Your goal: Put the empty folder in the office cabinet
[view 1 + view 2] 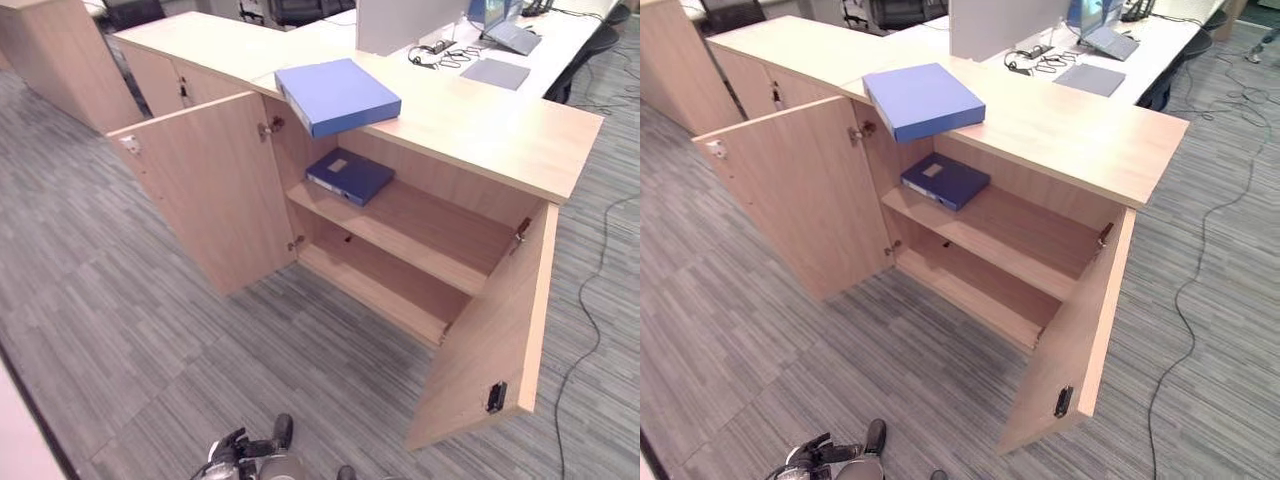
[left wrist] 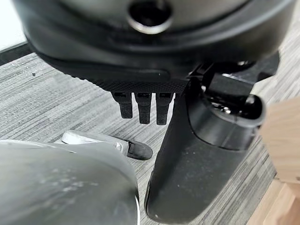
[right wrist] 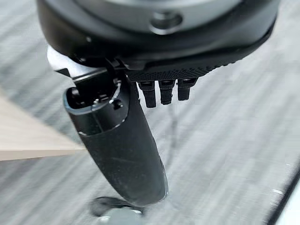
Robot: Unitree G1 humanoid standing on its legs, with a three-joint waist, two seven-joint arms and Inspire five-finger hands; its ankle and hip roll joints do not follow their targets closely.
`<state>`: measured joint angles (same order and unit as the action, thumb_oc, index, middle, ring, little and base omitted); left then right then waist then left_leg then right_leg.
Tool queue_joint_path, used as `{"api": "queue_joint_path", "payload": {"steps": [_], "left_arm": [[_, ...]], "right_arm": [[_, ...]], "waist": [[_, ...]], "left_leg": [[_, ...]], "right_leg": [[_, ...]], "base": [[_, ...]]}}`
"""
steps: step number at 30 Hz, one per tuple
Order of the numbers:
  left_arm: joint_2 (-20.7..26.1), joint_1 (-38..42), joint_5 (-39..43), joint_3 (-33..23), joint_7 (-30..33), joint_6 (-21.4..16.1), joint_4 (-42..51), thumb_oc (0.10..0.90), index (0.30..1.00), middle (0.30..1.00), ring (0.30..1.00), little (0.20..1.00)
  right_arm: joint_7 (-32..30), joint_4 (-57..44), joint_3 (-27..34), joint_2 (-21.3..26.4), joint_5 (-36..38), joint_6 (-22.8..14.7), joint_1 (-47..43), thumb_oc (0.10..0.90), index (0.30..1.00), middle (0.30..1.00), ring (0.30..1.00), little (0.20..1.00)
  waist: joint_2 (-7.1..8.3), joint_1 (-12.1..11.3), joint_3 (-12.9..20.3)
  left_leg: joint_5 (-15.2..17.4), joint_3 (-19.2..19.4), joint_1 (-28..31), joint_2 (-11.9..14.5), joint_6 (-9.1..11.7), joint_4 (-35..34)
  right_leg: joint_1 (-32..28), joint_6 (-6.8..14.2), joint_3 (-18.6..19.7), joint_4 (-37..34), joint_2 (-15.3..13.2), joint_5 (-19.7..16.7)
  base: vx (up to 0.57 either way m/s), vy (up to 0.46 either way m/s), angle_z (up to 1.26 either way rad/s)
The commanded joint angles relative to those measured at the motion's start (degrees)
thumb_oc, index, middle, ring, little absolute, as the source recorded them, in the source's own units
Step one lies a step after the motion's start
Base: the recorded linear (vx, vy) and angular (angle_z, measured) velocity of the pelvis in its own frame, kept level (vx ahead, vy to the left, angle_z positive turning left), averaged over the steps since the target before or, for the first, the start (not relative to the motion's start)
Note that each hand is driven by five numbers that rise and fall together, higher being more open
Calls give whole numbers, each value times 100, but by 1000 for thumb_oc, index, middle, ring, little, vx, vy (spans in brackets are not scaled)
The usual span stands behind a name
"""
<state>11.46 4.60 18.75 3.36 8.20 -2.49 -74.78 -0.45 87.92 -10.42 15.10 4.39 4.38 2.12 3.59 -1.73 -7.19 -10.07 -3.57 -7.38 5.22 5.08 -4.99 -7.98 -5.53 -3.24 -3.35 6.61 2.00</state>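
The cabinet [image 1: 470, 120] stands on the grey floor [image 1: 150, 330] with both doors open. A blue folder [image 1: 337, 95] lies on its top, at the 10 o'clock end. A darker folder [image 1: 349, 175] lies flat on the shelf [image 1: 420, 225] below it.

Even indoor light, soft shade inside the cabinet [image 1: 420, 240], carpet [image 3: 234, 131] blurred, perhaps from closeness, in wrist views
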Motion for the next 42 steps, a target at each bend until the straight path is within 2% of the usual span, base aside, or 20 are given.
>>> {"api": "queue_joint_path", "payload": {"steps": [1,4,5,7,8,10,11,13,16,18,22,24,26,28,30,31,33,35,38,42], "left_arm": [[114,-77,-317,247,6,-51,-20,800,900,900,900,900],[203,-66,-410,269,14,-48,9,800,900,900,900,900],[203,-66,-410,269,14,-48,8,800,900,900,900,900],[248,-77,-486,268,12,-44,37,800,900,900,900,900],[266,-93,-615,294,-16,-32,69,800,900,900,900,900],[301,-105,-677,336,-63,-7,138,800,900,900,900,900],[301,-105,-677,336,-63,-7,138,800,900,900,900,900],[354,-116,-812,369,-121,10,216,800,900,900,900,900],[369,-130,-910,415,-142,21,265,800,900,900,900,900],[382,-137,-940,411,-157,27,245,800,900,900,900,900],[385,-232,-1035,373,-188,61,140,800,900,900,900,900],[354,-240,-1048,405,-204,48,150,800,900,900,900,900],[320,-236,-1039,424,-221,48,152,800,900,900,900,900],[269,-225,-1057,474,-228,44,158,800,900,900,900,900],[223,-237,-1027,478,-254,57,159,800,900,900,900,900],[176,-269,-1134,793,-232,62,73,800,900,900,900,900],[109,-256,-1045,725,-227,68,124,800,900,900,900,900],[63,-279,-1004,673,-212,62,101,800,900,900,900,900],[-4,-359,-982,608,-206,44,29,800,900,900,900,900],[-103,-425,-801,510,-222,45,-18,800,900,900,900,900]], "right_arm": [[67,-54,55,97,-172,24,130,800,900,900,900,900],[-50,-344,46,229,-86,-30,-137,800,900,900,900,900],[-50,-344,46,229,-86,-30,-137,800,900,900,900,900],[-60,-552,12,244,-12,-62,-303,800,900,900,900,900],[7,-647,-118,176,-51,-67,-341,800,900,900,900,900],[78,-689,-252,135,-132,-41,-360,800,900,900,900,900],[78,-689,-252,135,-132,-41,-360,800,900,900,900,900],[197,-693,-343,143,-278,-19,-348,800,900,900,900,900],[262,-737,-467,121,-400,-5,-374,800,900,900,900,900],[275,-787,-497,105,-377,-21,-419,800,900,900,900,900],[356,-1024,-597,-51,-54,-130,-531,800,900,900,900,900],[404,-1188,-691,-139,179,-186,-612,800,900,900,900,900],[413,-1293,-735,-166,324,-221,-680,800,900,900,900,900],[400,-1346,-750,-173,487,-269,-712,800,900,900,900,900],[405,-1372,-711,-164,583,-253,-731,800,900,900,900,900],[169,-1224,-996,-609,999,-179,-1975,800,900,900,900,900],[264,-1579,-949,-519,908,-242,-1393,800,900,900,900,900],[232,-1564,-856,-570,1079,-228,-1254,800,900,900,900,900],[284,-1449,-753,-601,1169,-242,-1099,800,900,900,900,900],[224,-1175,-577,-510,1164,-253,-973,800,900,900,900,900]], "waist": [[-105,-61,188],[-104,-88,206],[-104,-89,207],[-136,-134,208],[-187,-160,196],[-215,-167,123],[-216,-166,122],[-207,-168,87],[-201,-198,111],[-208,-228,142],[-159,-269,309],[-247,-246,263],[-359,-185,134],[-433,-76,-72],[-431,26,-248],[-468,-129,-217],[-436,26,-292],[-412,89,-297],[-377,94,-197],[-412,119,50]], "left_leg": [[779,198,-373,-138,-269,998],[1086,386,-412,-401,-499,1224],[1086,386,-412,-400,-499,1224],[1205,505,-329,-526,-630,1199],[1299,602,-206,-639,-744,1131],[1395,649,-136,-750,-831,1149],[1395,648,-136,-750,-831,1149],[1501,674,-119,-894,-872,1232],[1516,690,-177,-989,-923,1222],[1508,722,-206,-993,-929,1176],[1457,721,30,-1022,-945,792],[1442,701,187,-956,-937,683],[1416,634,382,-886,-933,580],[1425,526,677,-868,-918,495],[1463,464,857,-894,-911,525],[1507,339,1021,-938,-910,515],[1561,254,1206,-1002,-893,487],[1670,152,1383,-1068,-895,480],[1861,27,1642,-1107,-881,450],[1968,-98,1969,-802,-725,308]], "right_leg": [[-212,1267,19,460,-1794,328],[133,1382,38,832,-2082,-46],[134,1382,39,833,-2082,-46],[339,1368,-100,1132,-2246,-287],[476,1311,-435,1398,-2426,-535],[564,1271,-817,1604,-2588,-729],[563,1271,-818,1604,-2588,-729],[431,1342,-1064,1457,-2667,-937],[358,1410,-1144,1249,-2704,-1143],[286,1425,-1218,1135,-2688,-1080],[296,1330,-1044,1098,-2243,-564],[558,1163,-873,1240,-1862,-121],[1005,1055,-822,1497,-1589,53],[1350,1028,-889,1473,-1406,-47],[1545,1071,-900,1261,-1344,-238],[1584,1093,-990,1018,-1314,-352],[1843,1191,-854,693,-1203,-581],[1994,1265,-698,458,-1127,-764],[1768,1189,-730,354,-1123,-768],[1554,1051,-838,562,-994,-555]], "base": [[153,314,-40],[106,281,-23],[79,246,-9],[104,294,-3],[118,346,-26],[80,261,-34],[52,150,-15],[83,152,3],[39,87,19],[24,67,-4],[104,50,-20],[57,26,-10],[43,13,-6],[87,-28,-2],[150,-48,30],[220,-59,58],[235,-53,27],[238,-70,13],[265,-120,0],[294,-162,46]]}}
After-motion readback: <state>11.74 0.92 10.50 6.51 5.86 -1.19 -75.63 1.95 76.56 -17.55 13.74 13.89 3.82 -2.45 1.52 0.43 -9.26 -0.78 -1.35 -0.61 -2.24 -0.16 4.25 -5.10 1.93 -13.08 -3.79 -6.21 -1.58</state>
